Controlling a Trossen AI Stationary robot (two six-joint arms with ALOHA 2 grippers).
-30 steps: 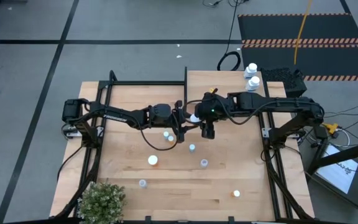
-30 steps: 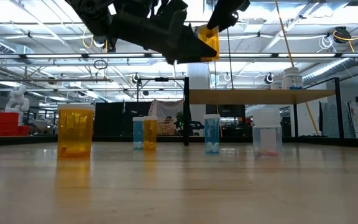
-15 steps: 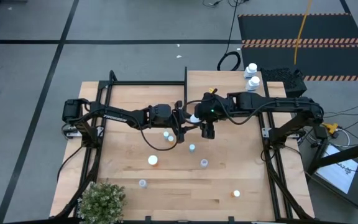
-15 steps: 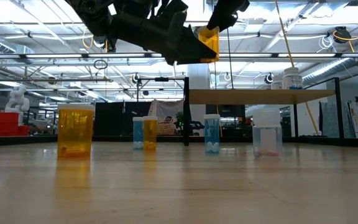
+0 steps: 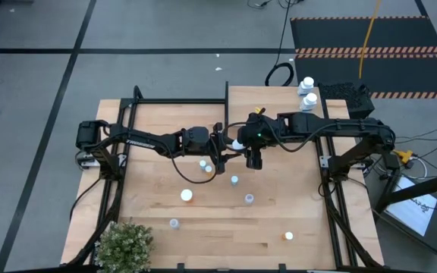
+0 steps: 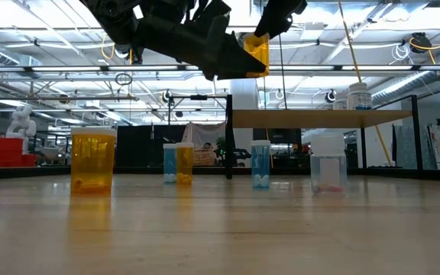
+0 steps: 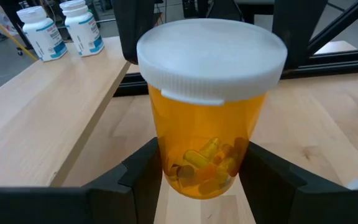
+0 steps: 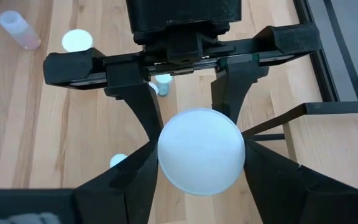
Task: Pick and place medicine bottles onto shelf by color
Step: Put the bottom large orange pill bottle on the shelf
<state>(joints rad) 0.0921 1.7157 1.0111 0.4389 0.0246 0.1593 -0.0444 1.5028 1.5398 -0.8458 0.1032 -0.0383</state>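
An orange bottle (image 7: 210,118) is pinched by both sets of jaws above the surface (image 5: 279,197); pills are seen only from the left wrist.

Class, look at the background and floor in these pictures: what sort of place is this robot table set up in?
Probably an industrial lab or workshop: grey concrete floor with taped lines, hazard-striped black mat, exposed ceiling pipes and strip lights behind the table.

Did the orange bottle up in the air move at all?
No. In the low view the orange bottle sits at the same spot above the shelf as before, with both grippers around it.
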